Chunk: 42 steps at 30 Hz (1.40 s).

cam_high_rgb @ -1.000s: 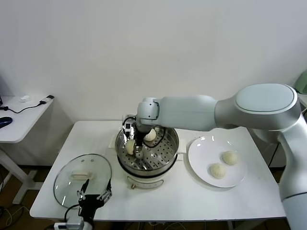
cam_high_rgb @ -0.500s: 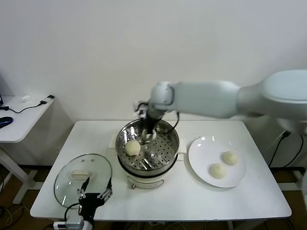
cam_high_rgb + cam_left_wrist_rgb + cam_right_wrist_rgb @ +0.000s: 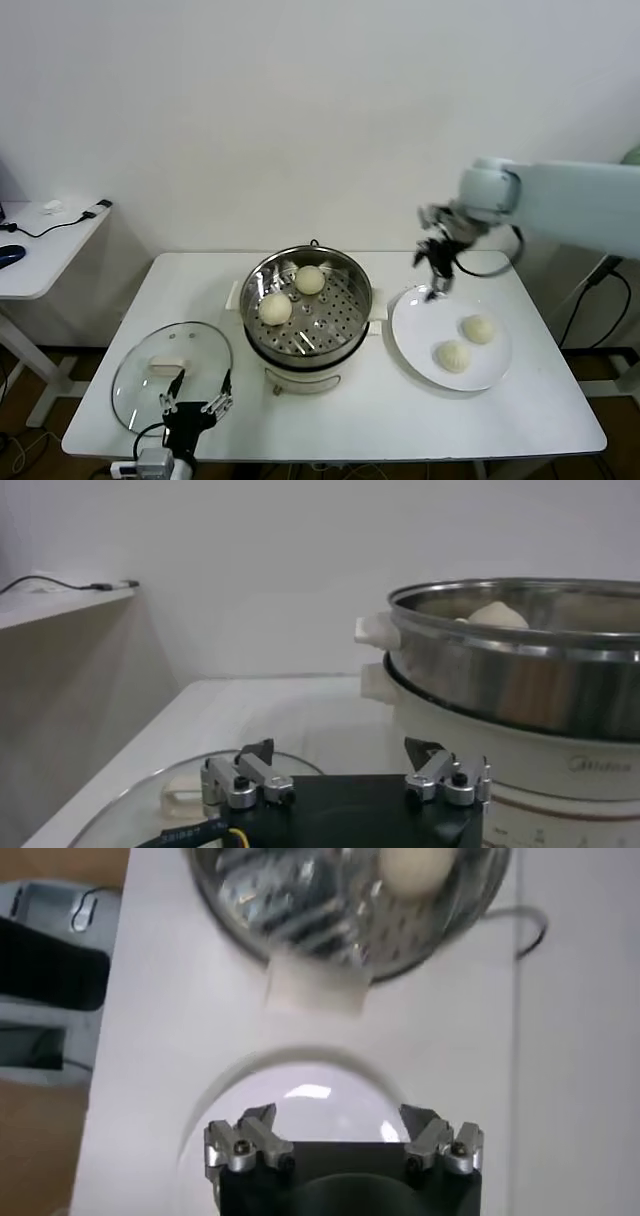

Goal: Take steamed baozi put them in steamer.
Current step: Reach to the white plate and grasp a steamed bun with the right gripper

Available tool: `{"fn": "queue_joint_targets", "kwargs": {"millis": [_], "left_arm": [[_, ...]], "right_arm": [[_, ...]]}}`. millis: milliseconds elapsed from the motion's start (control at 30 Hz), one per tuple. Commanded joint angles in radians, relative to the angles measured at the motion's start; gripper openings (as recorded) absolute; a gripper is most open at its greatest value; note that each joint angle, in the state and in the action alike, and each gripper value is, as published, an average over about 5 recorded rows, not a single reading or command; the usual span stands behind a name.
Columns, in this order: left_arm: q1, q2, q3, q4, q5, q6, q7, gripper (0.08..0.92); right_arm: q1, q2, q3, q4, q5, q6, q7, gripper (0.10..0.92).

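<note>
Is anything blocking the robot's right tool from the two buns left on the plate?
Nothing visible. The right tool, open and empty, hangs above the plate's far rim, and both buns lie uncovered nearer the robot.

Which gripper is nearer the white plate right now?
Right. The right gripper hangs open high above the far rim of the white plate; the left gripper sits open at the table's near edge by the glass lid.
</note>
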Motion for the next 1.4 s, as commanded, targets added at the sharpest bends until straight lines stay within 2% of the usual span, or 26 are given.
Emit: {"fn": "queue_joint_targets", "kwargs": {"millis": [33, 467, 967, 1067, 1233, 1400], "left_arm": [[0.006, -0.015, -0.001, 0.0, 0.004, 0.0, 0.001, 0.823], [0.02, -0.026, -0.005, -0.003, 0.012, -0.002, 0.0, 0.823], [0.029, -0.008, 0.009, -0.015, 0.015, -0.001, 0.002, 0.823], [0.028, -0.007, 0.009, -0.017, 0.015, 0.0, 0.002, 0.823], [0.028, -0.01, 0.011, -0.018, 0.016, 0.0, 0.001, 0.823], [0.03, -0.013, 0.011, -0.025, 0.019, 0.003, 0.001, 0.823]], "right_arm": [[-0.318, -0.182, 0.154, -0.018, -0.215, -0.011, 0.01, 0.823], [-0.465, -0.136, 0.266, -0.093, -0.242, -0.055, 0.054, 0.823], [-0.527, -0.07, 0.341, -0.138, -0.251, -0.099, 0.111, 0.822], [-0.52, -0.068, 0.339, -0.136, -0.246, -0.099, 0.107, 0.798], [-0.495, -0.074, 0.33, -0.123, -0.238, -0.088, 0.084, 0.695], [-0.369, -0.087, 0.257, -0.101, -0.225, -0.048, 0.035, 0.643]]}}
